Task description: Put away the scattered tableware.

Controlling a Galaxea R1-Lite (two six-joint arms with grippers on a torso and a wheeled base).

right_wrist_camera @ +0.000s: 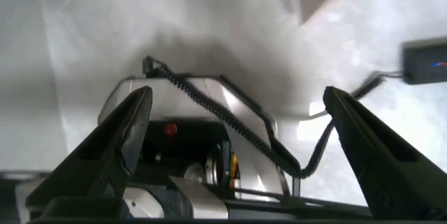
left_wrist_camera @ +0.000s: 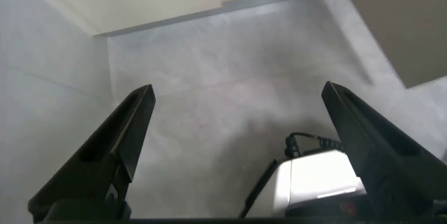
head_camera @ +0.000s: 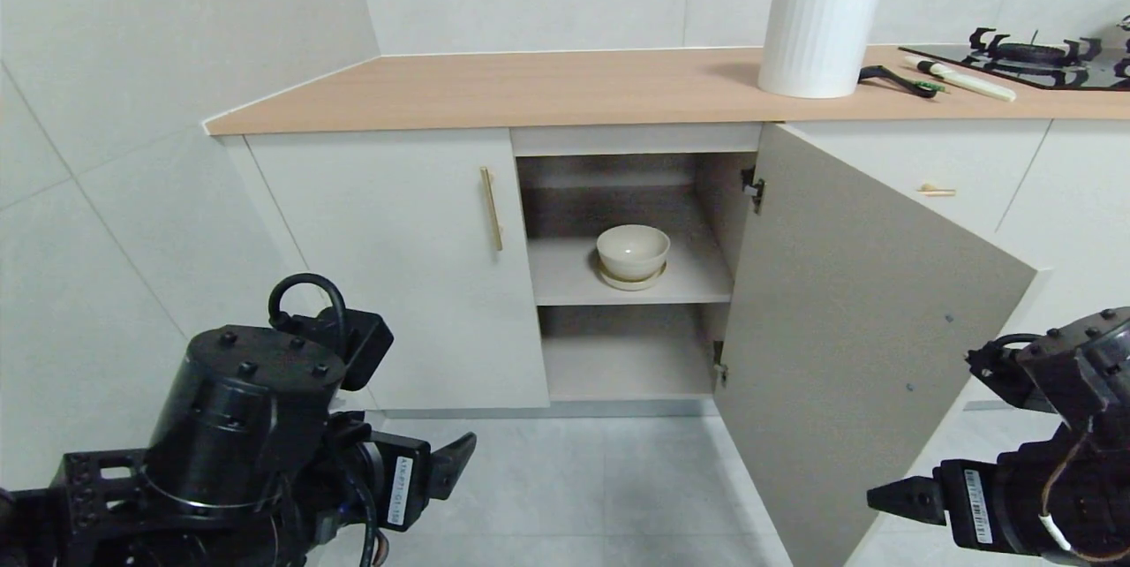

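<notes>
Cream ceramic bowl (head_camera: 632, 251) sits stacked on matching plate (head_camera: 632, 283) on cabinet shelf (head_camera: 693, 277), grey door (head_camera: 847, 302) swung open for access; left gripper (left_wrist_camera: 237, 91) and right gripper (right_wrist_camera: 237, 95) hang low, jaws spread, empty.

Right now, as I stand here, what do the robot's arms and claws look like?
Both are matte black. The left arm has a bolted, drum-shaped joint, a looped black cable and a white printed label. The right arm carries a similar label and thin loose wires. The left gripper and right gripper each have two black, wedge-shaped fingers.
</notes>
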